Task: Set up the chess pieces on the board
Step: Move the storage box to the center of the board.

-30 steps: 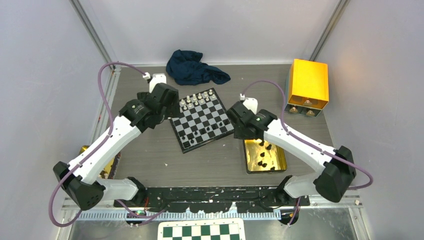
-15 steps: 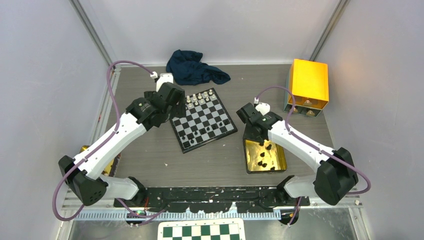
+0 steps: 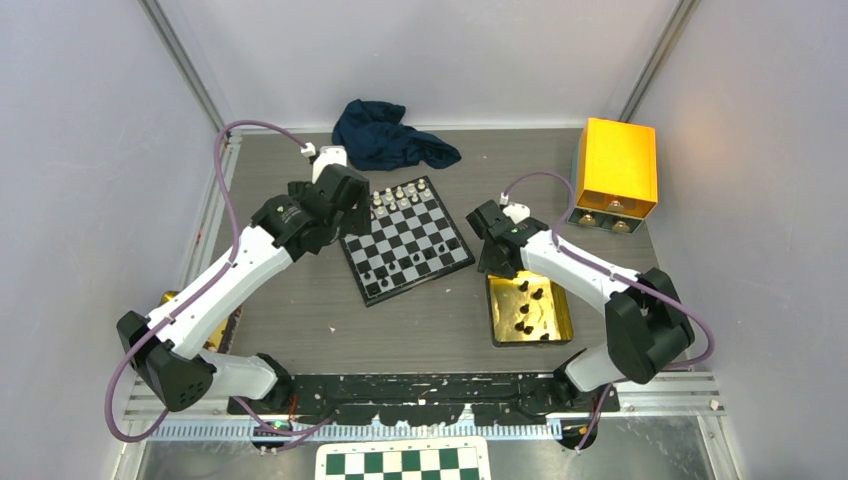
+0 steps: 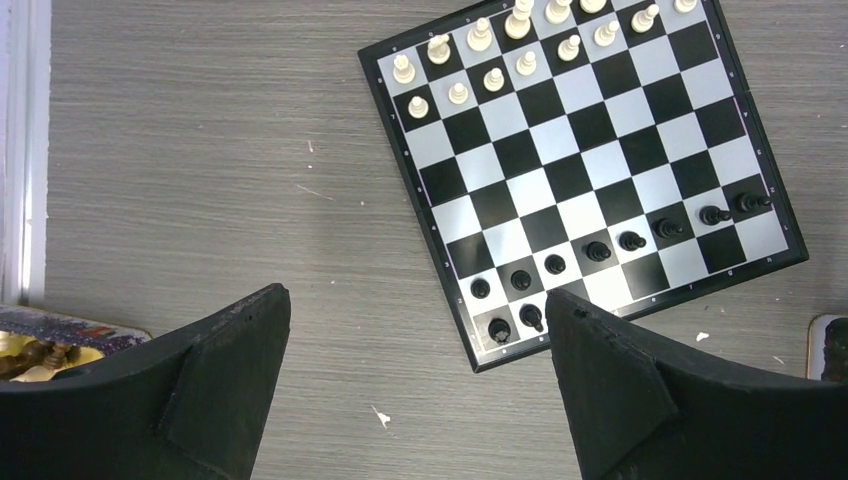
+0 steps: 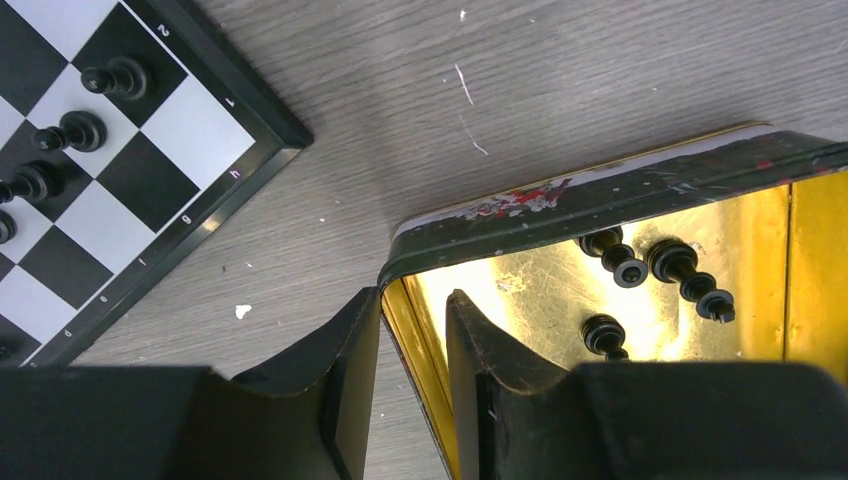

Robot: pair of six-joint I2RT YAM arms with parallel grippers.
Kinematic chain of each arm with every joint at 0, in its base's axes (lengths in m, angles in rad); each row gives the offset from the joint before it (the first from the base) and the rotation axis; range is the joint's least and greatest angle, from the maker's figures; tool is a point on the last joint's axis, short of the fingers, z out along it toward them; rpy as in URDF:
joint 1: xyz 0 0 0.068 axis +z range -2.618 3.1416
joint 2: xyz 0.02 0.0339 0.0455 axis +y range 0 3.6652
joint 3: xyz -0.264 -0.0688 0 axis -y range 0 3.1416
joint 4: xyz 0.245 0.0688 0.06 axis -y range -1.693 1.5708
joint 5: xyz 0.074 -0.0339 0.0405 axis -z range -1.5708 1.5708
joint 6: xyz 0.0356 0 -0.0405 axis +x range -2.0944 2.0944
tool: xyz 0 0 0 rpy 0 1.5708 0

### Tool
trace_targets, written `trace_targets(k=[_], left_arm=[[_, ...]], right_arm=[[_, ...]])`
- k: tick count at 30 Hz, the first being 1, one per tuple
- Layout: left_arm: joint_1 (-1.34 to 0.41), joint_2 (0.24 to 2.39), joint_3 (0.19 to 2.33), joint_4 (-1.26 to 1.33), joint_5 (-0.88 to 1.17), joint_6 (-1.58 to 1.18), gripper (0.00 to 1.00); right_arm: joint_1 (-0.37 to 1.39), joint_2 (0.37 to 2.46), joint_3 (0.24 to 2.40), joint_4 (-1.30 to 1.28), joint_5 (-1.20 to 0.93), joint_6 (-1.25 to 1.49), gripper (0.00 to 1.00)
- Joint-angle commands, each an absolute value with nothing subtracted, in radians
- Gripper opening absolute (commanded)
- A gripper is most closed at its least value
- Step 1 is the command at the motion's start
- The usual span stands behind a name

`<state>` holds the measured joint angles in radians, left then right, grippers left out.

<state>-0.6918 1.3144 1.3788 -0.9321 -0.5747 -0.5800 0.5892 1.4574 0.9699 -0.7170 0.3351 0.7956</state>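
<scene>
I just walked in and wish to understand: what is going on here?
A small black-and-silver chessboard is being set up. White pieces stand in two far rows; black pieces only partly fill the near rows. The left jaws hang wide open, empty, beside the board. The right jaws, narrowly apart, are at the gold tin holding spare black pieces.

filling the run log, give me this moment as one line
left gripper: open, beside board | right gripper: at tin corner, grip unclear | black pieces: some in tin
</scene>
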Motion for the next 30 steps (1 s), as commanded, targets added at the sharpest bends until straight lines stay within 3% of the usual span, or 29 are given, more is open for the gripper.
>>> trace_targets(k=[1, 23, 30], left_arm=[[-0.694, 1.315, 1.423, -0.898, -0.603, -0.549, 0.99], [-0.692, 1.351, 1.439, -0.884, -0.621, -0.513, 1.00], [-0.692, 1.353, 1.433, -0.886, -0.624, -0.515, 1.00]], right_arm=[[0.576, 1.483, 1.007, -0.665, 0.331, 0.788, 0.37], [0.541, 1.555, 1.030, -0.638, 0.308, 0.784, 0.36], [0.526, 1.579, 1.012, -0.608, 0.292, 0.777, 0.29]])
